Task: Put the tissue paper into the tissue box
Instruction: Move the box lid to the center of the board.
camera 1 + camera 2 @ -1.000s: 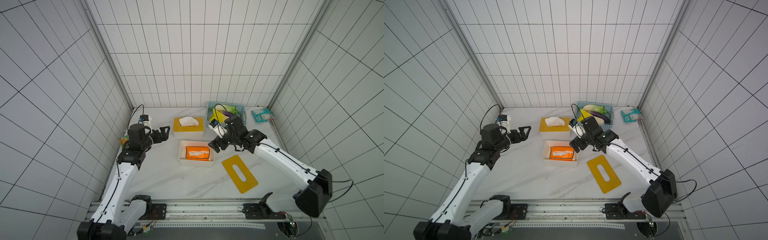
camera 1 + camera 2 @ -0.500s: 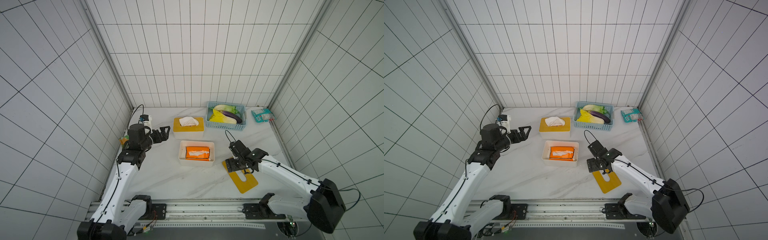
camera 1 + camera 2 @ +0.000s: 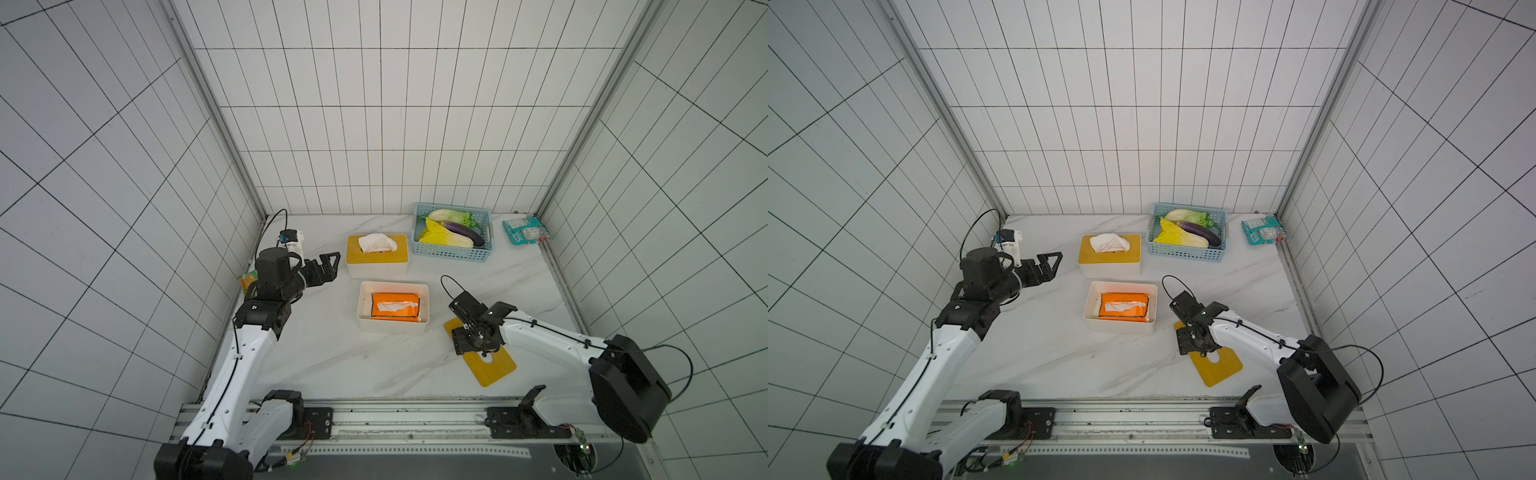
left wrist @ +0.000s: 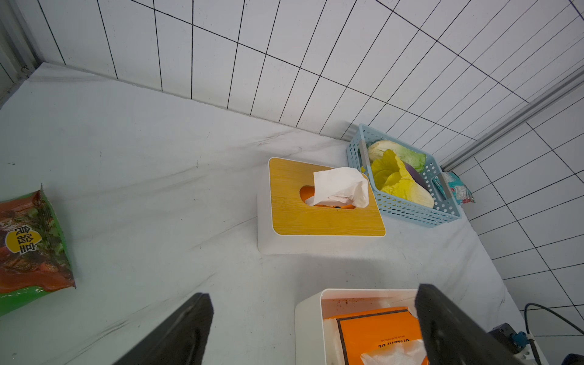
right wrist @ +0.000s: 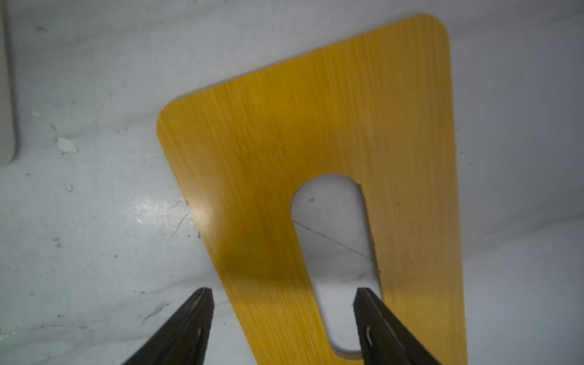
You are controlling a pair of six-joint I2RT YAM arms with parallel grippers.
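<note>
Top views both show a white marbled table (image 3: 316,365) boxed in by white tiled walls (image 3: 374,145), with a metal rail (image 3: 395,419) along the lower edge. Since a second ago the right arm has swung from beside the blue basket (image 3: 453,251) down to the yellow lid (image 3: 496,368), which lies flat at lower right. Its jaws have narrowed, and the left arm has not moved. The right gripper (image 5: 281,295) is partly open and holds nothing: one finger stands outside the lid's edge, the other over its slot. The left gripper (image 3: 331,266) hangs wide open and empty, left of centre. The tissue pack (image 3: 394,306), orange, lies flat in the open white box (image 3: 392,330) at centre. Its long axis runs left to right in the frame, along the box, with its slit and white tissue facing up.
</note>
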